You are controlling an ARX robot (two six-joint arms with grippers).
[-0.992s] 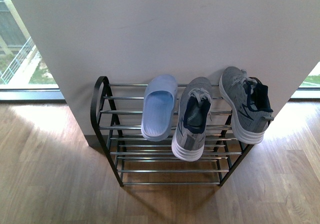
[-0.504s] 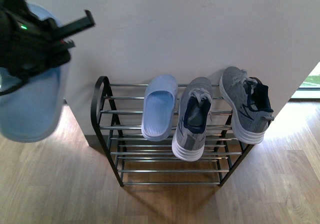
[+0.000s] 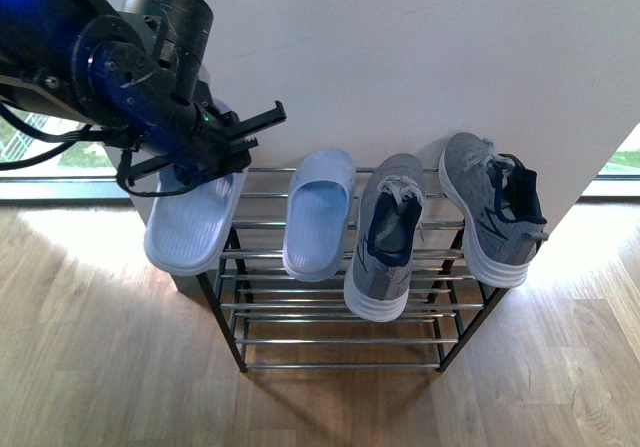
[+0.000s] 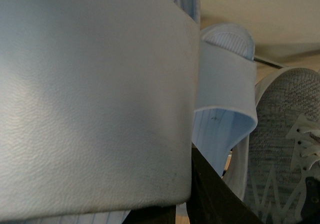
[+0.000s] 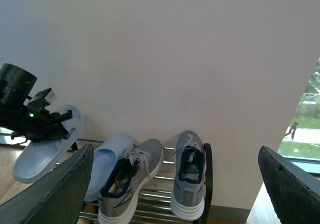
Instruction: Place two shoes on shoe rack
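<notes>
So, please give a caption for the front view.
Left gripper carries a pale blue slide toward the shoe rack, which holds its mate and two grey sneakers.

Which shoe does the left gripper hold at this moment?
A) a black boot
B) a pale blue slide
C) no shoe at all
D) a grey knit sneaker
B: in the front view the left gripper is closed on a pale blue slide, carried near the left end of the shoe rack, while both grey sneakers already lie on the rack.
</notes>
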